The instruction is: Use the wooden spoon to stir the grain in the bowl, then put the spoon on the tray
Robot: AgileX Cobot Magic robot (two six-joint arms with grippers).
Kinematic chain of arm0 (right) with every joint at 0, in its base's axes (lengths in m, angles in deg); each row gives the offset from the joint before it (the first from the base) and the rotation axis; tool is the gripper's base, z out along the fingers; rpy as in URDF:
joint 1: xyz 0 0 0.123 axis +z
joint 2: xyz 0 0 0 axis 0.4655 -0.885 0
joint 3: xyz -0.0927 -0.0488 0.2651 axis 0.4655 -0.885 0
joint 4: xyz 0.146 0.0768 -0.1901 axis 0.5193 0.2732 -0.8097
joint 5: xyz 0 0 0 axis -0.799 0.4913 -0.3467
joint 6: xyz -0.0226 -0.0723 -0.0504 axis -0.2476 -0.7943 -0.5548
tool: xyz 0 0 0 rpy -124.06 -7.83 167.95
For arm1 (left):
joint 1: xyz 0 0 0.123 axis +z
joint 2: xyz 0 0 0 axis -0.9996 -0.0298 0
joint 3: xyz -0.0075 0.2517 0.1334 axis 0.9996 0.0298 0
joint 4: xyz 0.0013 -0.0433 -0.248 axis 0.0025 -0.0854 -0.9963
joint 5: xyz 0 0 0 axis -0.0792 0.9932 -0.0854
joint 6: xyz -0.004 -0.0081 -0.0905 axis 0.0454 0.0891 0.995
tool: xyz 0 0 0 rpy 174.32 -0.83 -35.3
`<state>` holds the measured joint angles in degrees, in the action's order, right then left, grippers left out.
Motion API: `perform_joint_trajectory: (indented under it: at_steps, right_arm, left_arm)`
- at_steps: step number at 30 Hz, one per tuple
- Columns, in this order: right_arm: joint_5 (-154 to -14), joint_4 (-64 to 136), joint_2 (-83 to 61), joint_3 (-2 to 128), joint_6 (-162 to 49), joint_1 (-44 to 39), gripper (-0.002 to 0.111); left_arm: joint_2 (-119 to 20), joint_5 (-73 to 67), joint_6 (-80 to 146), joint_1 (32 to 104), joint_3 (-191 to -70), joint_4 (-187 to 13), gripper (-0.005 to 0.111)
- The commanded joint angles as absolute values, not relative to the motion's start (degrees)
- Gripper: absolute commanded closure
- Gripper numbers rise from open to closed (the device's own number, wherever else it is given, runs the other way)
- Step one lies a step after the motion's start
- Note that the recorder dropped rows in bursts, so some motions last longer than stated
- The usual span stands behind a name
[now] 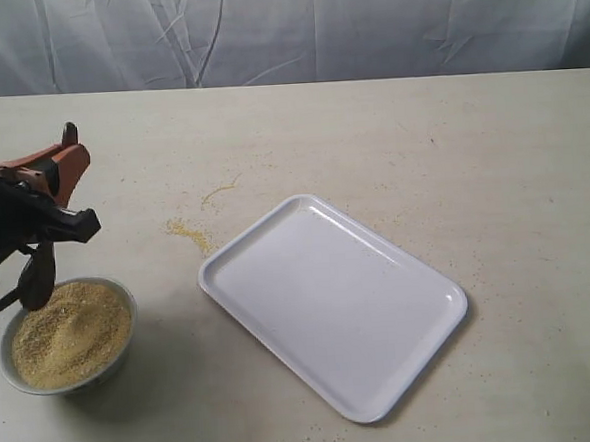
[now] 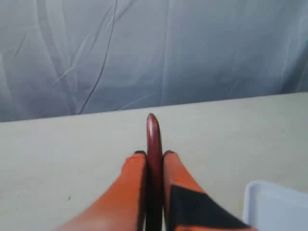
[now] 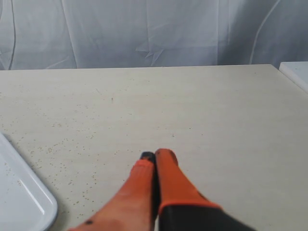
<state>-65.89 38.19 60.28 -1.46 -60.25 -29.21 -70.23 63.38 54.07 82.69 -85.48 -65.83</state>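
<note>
In the exterior view, my left pincer (image 1: 63, 160) pinches the wooden spoon (image 1: 35, 279), its oval end at the edge of the grain (image 1: 69, 333) in the bowl (image 1: 133, 316), well apart from the tray (image 1: 330, 309). Only the right wrist view shows my right pincer (image 3: 155, 155), pressed together and empty. The beige counter (image 1: 421, 153) is specked with grain, with a wrinkled pale curtain (image 1: 313, 29) behind it.

So the pale beige tabletop (image 1: 450, 141) is taking up pretty much the whole scene, and a wrinkled grey-white cloth backdrop (image 1: 363, 26) is hanging right along its far edge. A little patch of spilled yellow granules (image 1: 188, 233) is sitting on the bare surface, with a thinner curved streak (image 1: 220, 191) lying just beyond it. Tiny specks (image 3: 62, 144) are dotting the top in the right wrist view too.
</note>
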Motion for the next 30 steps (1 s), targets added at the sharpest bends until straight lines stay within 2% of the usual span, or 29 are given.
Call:
perform_joint_trajectory:
  at_steps: [1, 9, 13, 15, 30]
  right_arm:
    - [-66.55, 38.23, 60.65, -1.58, -60.26, -29.05, 0.108]
    - [-66.55, 38.23, 60.65, -1.58, -60.26, -29.05, 0.108]
    - [-66.55, 38.23, 60.65, -1.58, -60.26, -29.05, 0.108]
    - [-66.55, 38.23, 60.65, -1.58, -60.26, -29.05, 0.108]
    - [-66.55, 38.23, 60.65, -1.58, -60.26, -29.05, 0.108]
  left_arm:
    - [-72.0, 56.76, 51.57, 82.42, -85.49, -67.44, 0.107]
    - [-78.64, 57.8, 54.13, 82.42, -85.49, -60.83, 0.107]
    - [-79.08, 64.0, 57.71, 82.42, -84.37, -60.34, 0.107]
    - [-78.5, 67.21, 59.25, 82.42, -83.97, -60.34, 0.107]
    - [-67.78, 67.21, 58.71, 82.53, -82.31, -68.17, 0.107]
